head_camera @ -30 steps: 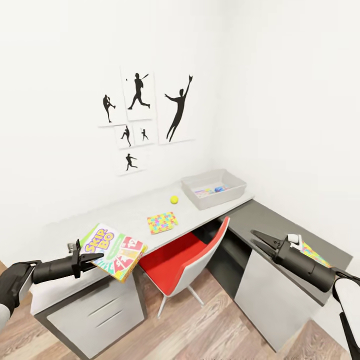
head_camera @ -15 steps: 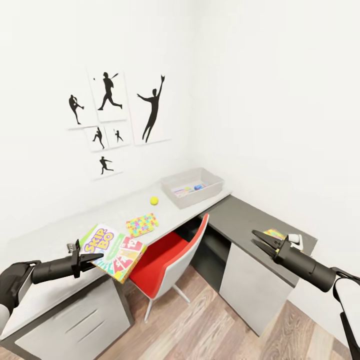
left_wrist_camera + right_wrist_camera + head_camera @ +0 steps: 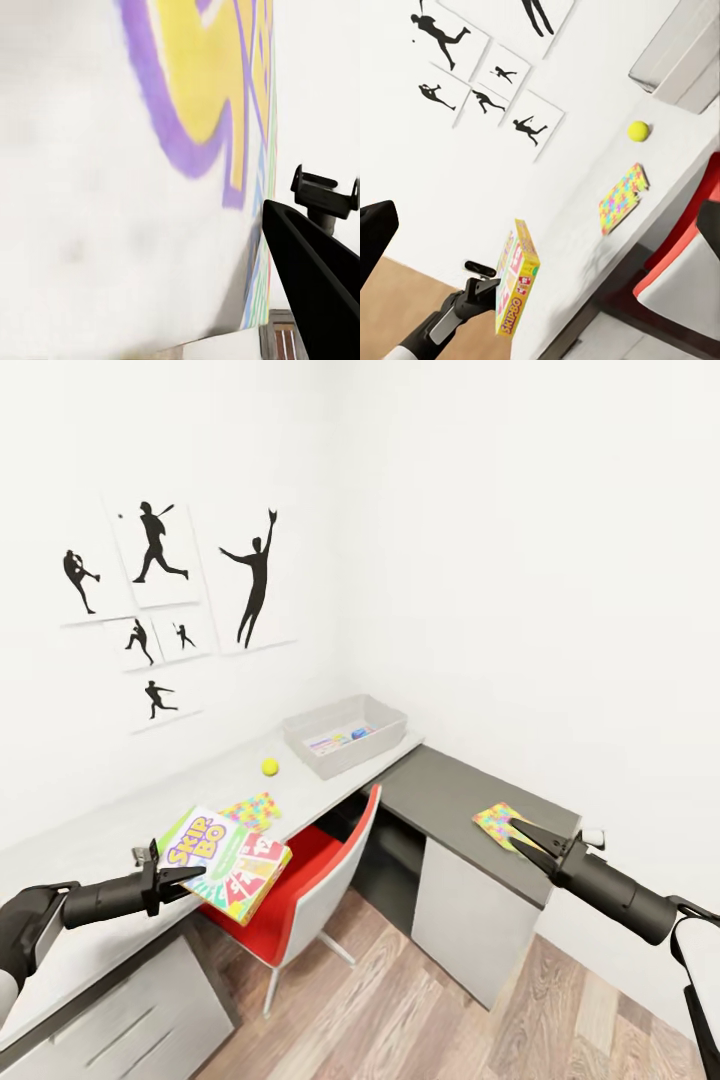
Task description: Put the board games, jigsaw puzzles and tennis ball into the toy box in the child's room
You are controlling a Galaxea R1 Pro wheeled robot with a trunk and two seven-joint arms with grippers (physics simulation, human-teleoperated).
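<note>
At the far left the left gripper (image 3: 185,877) is clamped on the near corner of the Skip-Bo board game (image 3: 228,863), held flat above the table (image 3: 120,830) edge, its long axis running from the gripper out toward the red chair (image 3: 300,880); in the right wrist view the same box (image 3: 515,277) shows edge-on, pinched by the left gripper (image 3: 489,289); close up, the purple-and-yellow logo (image 3: 217,82) sits beside one black finger (image 3: 311,270). Past the box a jigsaw puzzle (image 3: 250,811) lies flat on the tabletop; just beyond it rests the tennis ball (image 3: 270,766); further on, the toy box (image 3: 345,733) sits at the table's end by the corner, long side along the wall, with small colourful items inside. On the dark grey cabinet (image 3: 450,795) a second jigsaw puzzle (image 3: 498,823) lies flat; the right gripper (image 3: 525,832) hangs above its near edge, fingers parted, holding nothing.
</note>
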